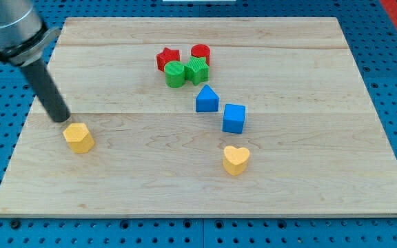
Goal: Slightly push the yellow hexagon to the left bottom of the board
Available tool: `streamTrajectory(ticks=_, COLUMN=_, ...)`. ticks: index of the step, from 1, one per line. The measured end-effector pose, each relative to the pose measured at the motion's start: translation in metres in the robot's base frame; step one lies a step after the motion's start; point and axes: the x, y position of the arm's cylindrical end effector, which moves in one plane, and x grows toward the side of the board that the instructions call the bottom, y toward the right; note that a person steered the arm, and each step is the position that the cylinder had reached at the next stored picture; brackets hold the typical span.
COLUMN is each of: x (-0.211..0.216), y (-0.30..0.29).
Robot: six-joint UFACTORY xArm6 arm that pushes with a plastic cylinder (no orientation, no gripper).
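The yellow hexagon (79, 138) lies on the wooden board (309, 186) at the view's left, below the middle. My tip (61, 119) is just above and to the left of it, very close, almost touching its upper left edge. The dark rod rises from the tip toward the view's top left corner.
A yellow heart (236, 160) lies at the lower middle. A blue triangular block (207, 100) and a blue cube (233, 118) sit in the middle. A red star (167, 58), a red cylinder (200, 53), a green cylinder (175, 74) and a green star (197, 69) cluster near the top.
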Motion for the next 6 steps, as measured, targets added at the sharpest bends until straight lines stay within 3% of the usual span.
streamTrajectory(ticks=1, x=0.011, y=0.031)
streamTrajectory(ticks=2, x=0.066, y=0.029)
streamTrajectory(ticks=3, x=0.079, y=0.045)
streamTrajectory(ticks=4, x=0.054, y=0.071)
streamTrajectory(ticks=5, x=0.043, y=0.170)
streamTrajectory(ticks=6, x=0.066, y=0.262)
